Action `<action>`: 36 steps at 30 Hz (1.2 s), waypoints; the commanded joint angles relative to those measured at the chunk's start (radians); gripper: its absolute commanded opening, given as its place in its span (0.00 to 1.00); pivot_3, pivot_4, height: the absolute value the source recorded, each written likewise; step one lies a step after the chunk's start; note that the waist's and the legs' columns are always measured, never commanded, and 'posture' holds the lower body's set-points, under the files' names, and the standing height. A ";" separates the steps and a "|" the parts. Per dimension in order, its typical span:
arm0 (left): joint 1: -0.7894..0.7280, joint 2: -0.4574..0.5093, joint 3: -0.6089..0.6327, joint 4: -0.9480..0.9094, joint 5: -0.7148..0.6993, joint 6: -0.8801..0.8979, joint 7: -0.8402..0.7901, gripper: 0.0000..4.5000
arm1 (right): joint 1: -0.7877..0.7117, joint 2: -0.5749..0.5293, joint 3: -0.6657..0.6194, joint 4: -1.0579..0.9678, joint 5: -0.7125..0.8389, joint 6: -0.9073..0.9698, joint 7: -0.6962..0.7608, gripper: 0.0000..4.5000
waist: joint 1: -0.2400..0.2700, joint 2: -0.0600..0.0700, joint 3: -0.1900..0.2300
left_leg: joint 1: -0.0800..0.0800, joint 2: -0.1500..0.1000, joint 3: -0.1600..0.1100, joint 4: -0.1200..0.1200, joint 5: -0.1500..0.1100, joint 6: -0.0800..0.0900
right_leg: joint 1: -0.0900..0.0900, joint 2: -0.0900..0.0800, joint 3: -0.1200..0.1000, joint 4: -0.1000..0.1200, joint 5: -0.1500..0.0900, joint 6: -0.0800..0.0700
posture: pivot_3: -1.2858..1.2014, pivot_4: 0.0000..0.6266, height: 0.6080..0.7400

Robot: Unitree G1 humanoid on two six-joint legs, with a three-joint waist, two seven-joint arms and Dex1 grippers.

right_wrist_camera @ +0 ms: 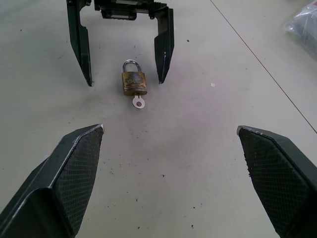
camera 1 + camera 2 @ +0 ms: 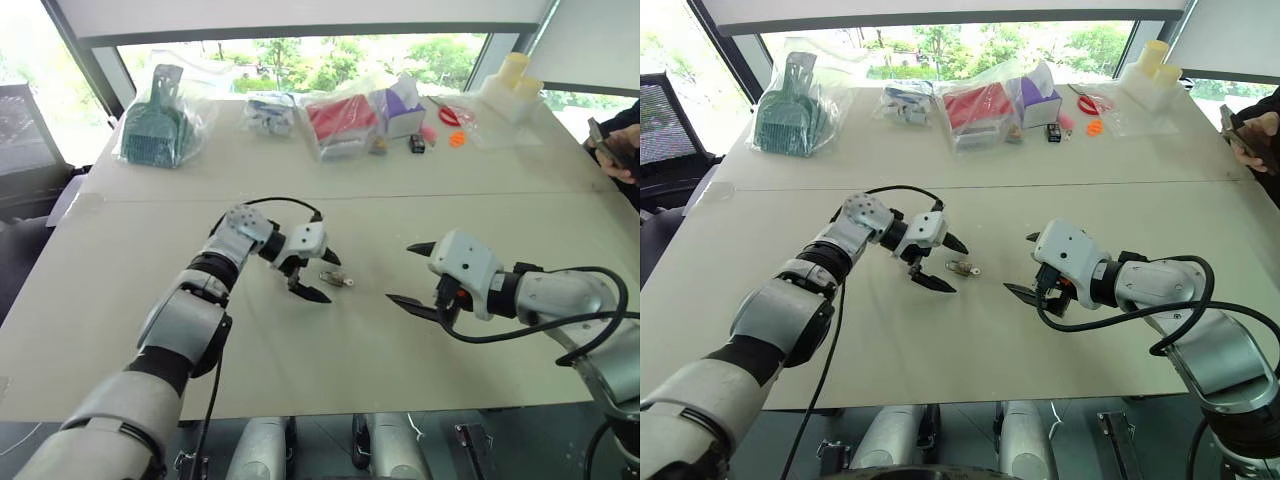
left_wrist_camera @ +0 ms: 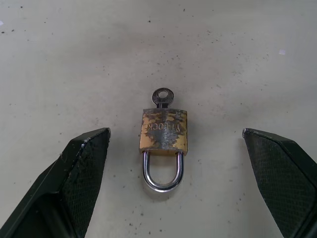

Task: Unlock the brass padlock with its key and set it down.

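Note:
The brass padlock [image 3: 164,131] lies flat on the table, its silvery shackle closed, and the key [image 3: 162,97] sticks out of its bottom end. My left gripper [image 2: 322,277] is open and hangs low over the table, one finger on either side of the padlock without touching it. The shackle end points toward this gripper. My right gripper [image 2: 400,272] is open and empty, a short way to the right of the padlock [image 1: 134,83]. It faces the key [image 1: 138,102] and the left gripper [image 1: 125,83] beyond.
Along the table's far edge lie a bagged green scoop [image 2: 155,125], a red package [image 2: 340,118], a purple box [image 2: 400,105], red scissors [image 2: 450,113] and white containers [image 2: 510,85]. A person's hand holding a phone [image 2: 615,150] is at the right edge.

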 commanded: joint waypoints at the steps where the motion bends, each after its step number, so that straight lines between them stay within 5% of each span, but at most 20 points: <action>1: -0.033 -0.009 0.020 0.003 0.015 0.004 0.015 0.99 | -0.009 -0.013 -0.023 -0.030 0.001 -0.008 -0.005 1.00 | 0.000 0.000 0.000 | 0.000 0.000 0.000 0.000 0.000 0.000 | 0.000 0.000 0.000 0.000 0.000 0.000 | 0.52 0.24 1.00; 5: -0.031 -0.014 0.018 0.012 0.033 0.017 0.029 0.99 | -0.004 -0.022 -0.024 -0.031 -0.004 -0.011 -0.002 1.00 | 0.000 0.000 0.000 | 0.000 0.000 0.000 0.000 0.000 0.000 | 0.000 0.000 0.000 0.000 0.000 0.000 | 0.52 0.24 1.00; 8: -0.030 -0.010 0.017 0.020 0.048 0.021 0.049 0.82 | -0.003 -0.027 -0.024 -0.030 -0.006 -0.011 -0.002 1.00 | 0.000 0.000 0.000 | 0.000 0.000 0.000 0.000 0.000 0.000 | 0.000 0.000 0.000 0.000 0.000 0.000 | 0.52 0.24 1.00; 14: -0.028 0.004 0.023 0.023 0.067 0.018 0.065 0.17 | -0.008 -0.031 -0.016 -0.024 -0.009 -0.018 0.001 1.00 | -0.001 0.000 0.000 | 0.000 0.000 0.000 0.000 0.000 0.000 | 0.000 0.000 0.000 0.001 0.000 0.000 | 0.52 0.24 1.00; 22: -0.032 0.037 0.063 -0.002 0.027 0.016 0.027 0.16 | -0.093 -0.002 0.078 0.037 -0.077 -0.098 -0.011 1.00 | -0.004 0.000 0.000 | 0.001 0.000 0.000 0.000 0.000 0.000 | 0.000 0.000 0.000 0.002 0.000 0.000 | 0.52 0.24 1.00; 31: -0.062 0.128 0.213 -0.198 -0.133 0.083 -0.036 0.16 | -0.309 0.122 0.382 0.348 -0.508 -0.527 -0.137 1.00 | -0.002 -0.002 0.001 | 0.000 0.000 0.000 0.000 0.000 0.000 | -0.001 0.000 0.000 0.003 0.000 0.000 | 0.52 0.24 1.00; 36: -0.007 0.161 0.228 -0.345 -0.178 0.165 -0.032 0.16 | -0.381 0.195 0.439 0.493 -0.654 -0.725 -0.199 1.00 | -0.005 -0.001 0.001 | 0.000 -0.001 0.002 0.000 0.000 0.000 | -0.001 0.000 0.000 0.002 0.001 0.002 | 0.52 0.24 1.00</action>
